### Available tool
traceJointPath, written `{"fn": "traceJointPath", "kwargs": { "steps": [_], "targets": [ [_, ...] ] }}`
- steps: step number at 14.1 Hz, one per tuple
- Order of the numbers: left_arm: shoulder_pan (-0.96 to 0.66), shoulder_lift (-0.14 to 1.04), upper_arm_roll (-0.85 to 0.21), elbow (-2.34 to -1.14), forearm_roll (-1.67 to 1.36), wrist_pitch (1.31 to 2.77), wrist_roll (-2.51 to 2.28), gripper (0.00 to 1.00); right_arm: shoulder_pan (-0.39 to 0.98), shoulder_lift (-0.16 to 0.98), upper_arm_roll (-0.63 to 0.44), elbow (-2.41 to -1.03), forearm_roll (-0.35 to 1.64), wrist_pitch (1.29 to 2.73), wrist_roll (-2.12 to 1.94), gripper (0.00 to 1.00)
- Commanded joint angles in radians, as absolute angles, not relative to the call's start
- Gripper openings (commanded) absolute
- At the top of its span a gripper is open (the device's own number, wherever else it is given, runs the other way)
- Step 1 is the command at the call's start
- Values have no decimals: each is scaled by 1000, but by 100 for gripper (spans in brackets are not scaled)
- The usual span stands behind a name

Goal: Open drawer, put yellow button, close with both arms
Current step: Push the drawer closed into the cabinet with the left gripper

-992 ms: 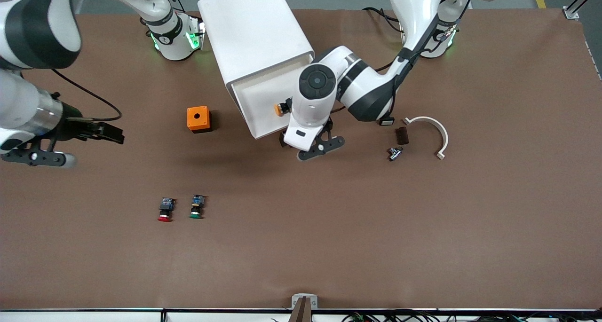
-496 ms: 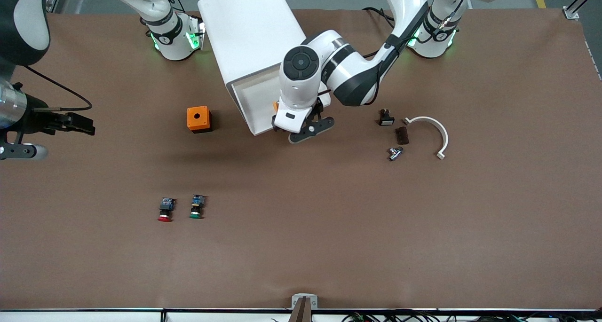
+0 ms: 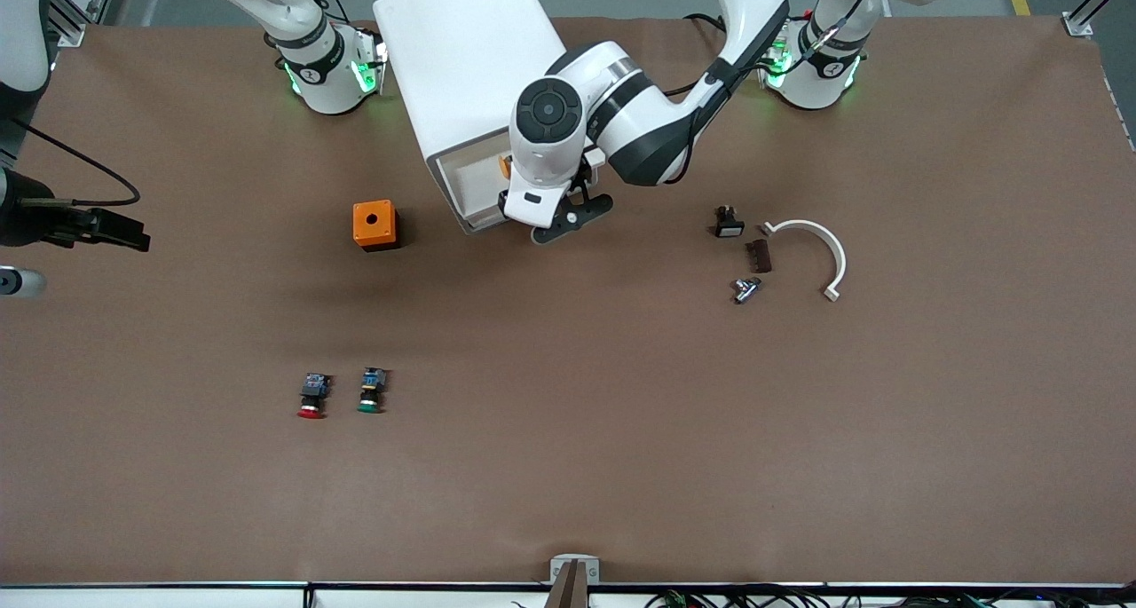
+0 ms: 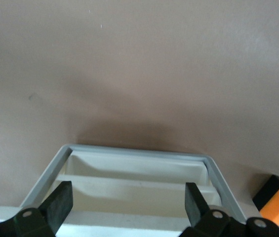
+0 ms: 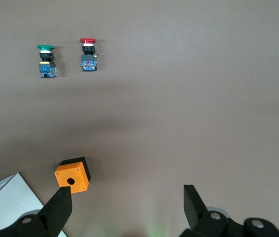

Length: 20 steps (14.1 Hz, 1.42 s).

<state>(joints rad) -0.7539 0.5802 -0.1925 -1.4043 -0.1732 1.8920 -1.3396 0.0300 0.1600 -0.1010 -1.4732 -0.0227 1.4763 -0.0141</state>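
The topmost shallow cream-white drawer (image 3: 470, 186) of the tall white box-shaped cabinet stands only slightly open, its front toward the front camera. Inside it lies the small yellow-orange-capped push button (image 3: 504, 166), mostly hidden beneath the left arm.

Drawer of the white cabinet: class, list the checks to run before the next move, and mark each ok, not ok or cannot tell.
1. Yellow button lies in the drawer: ok.
2. Drawer fully shut into the cabinet: not ok, it stands part way out.
3. Left gripper open, over the drawer's front edge: ok.
4. Left gripper touching the drawer: cannot tell.
5. Right gripper at the cabinet to help: not ok, it is open over bare table at the right arm's end.
6. Orange box apart from the drawer: ok.
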Motion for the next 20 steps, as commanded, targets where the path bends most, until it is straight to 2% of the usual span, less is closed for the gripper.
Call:
{"fn": "traceJointPath", "kwargs": {
  "steps": [1, 10, 16, 20],
  "targets": [
    [-762, 552, -195, -1431, -239, 1879, -1379, 100, 12, 153, -80, -1466, -37, 1463, -18, 100],
    [-785, 581, -195, -1430, -411, 1890, -1413, 100, 14, 152, -78, -1431, -41, 1445, -8, 100],
    [-784, 584, -196, -1460, -500, 1965, -1410, 100, -5, 140, -81, -1422, -23, 1405, 12, 100],
    [-784, 591, -196, -1468, -506, 1983, -1411, 100, -44, 78, -94, -1457, 61, 1394, 5, 100]
  ]
}}
